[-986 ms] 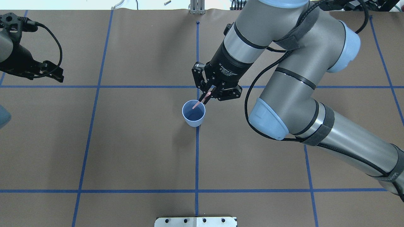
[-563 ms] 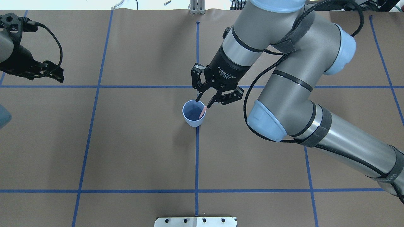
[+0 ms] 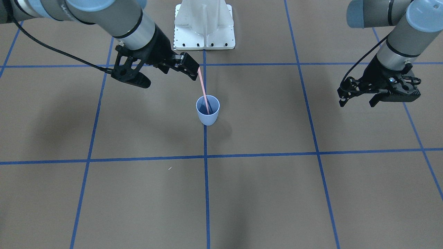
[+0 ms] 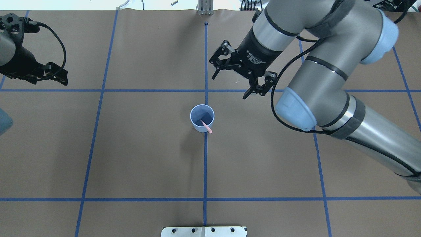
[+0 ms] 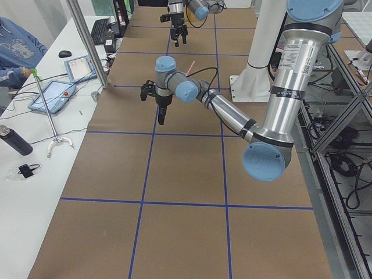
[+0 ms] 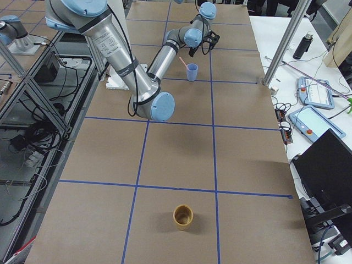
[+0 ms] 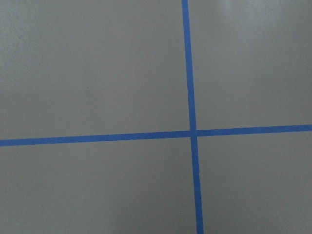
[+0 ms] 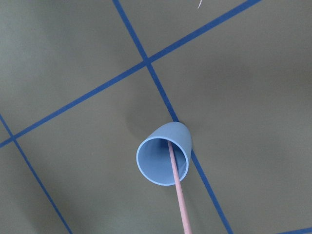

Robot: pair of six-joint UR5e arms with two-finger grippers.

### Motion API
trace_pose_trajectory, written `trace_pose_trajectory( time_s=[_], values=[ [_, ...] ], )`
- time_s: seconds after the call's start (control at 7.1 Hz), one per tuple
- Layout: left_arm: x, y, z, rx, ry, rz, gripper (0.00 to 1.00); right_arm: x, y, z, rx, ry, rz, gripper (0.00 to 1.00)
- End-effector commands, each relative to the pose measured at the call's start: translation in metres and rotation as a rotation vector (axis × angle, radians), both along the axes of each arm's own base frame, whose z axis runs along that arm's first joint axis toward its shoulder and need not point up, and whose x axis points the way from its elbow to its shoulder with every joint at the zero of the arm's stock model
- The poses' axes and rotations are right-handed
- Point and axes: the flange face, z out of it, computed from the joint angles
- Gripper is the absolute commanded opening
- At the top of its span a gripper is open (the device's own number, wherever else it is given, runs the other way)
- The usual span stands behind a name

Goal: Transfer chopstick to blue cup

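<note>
The blue cup [image 4: 198, 116] stands upright at the table's middle on a blue tape line. It also shows in the front view [image 3: 207, 117] and the right wrist view [image 8: 181, 135]. The pink chopstick [image 4: 207, 127] stands in the cup and leans on its rim, its top end sticking out [image 3: 203, 88] [image 8: 178, 197]. My right gripper [image 4: 230, 86] is open and empty, raised beyond and to the right of the cup, apart from the stick. My left gripper [image 4: 54, 75] hangs far to the left [image 3: 356, 103], open and empty.
A white mounting plate [image 4: 204, 231] sits at the table's near edge [image 3: 204, 34]. A tan cup [image 6: 183, 216] stands far out toward the table's right end. Blue tape lines [image 7: 191, 132] grid the brown table cover.
My right gripper opened and let go of the chopstick, then drew slightly up and a little way to the right. The stick dropped into the cup and tipped over to its near rim.
</note>
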Motion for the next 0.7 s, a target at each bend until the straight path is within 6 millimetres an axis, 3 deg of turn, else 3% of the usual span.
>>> trace_pose_trajectory(
  time_s=[0.0, 0.14, 0.28, 0.42, 0.56],
  values=[
    [-0.02, -0.007, 0.004, 0.039, -0.018, 0.012, 0.98, 0.105, -0.027, 0.065, 0.107, 0.038, 0.091, 1.0],
    [-0.053, -0.016, 0.019, 0.104, -0.061, 0.061, 0.98, 0.148, -0.042, 0.098, 0.215, 0.079, 0.098, 1.0],
    [-0.069, -0.016, 0.031, 0.1, -0.059, 0.076, 0.98, 0.191, -0.052, 0.155, 0.305, 0.147, 0.076, 1.0],
    [-0.071, -0.018, 0.035, 0.078, -0.024, 0.089, 0.98, 0.225, -0.05, 0.217, 0.421, 0.218, -0.001, 1.0],
    [-0.07, -0.018, 0.035, 0.076, -0.022, 0.091, 0.98, 0.239, -0.047, 0.259, 0.52, 0.322, -0.063, 1.0]
  ],
)
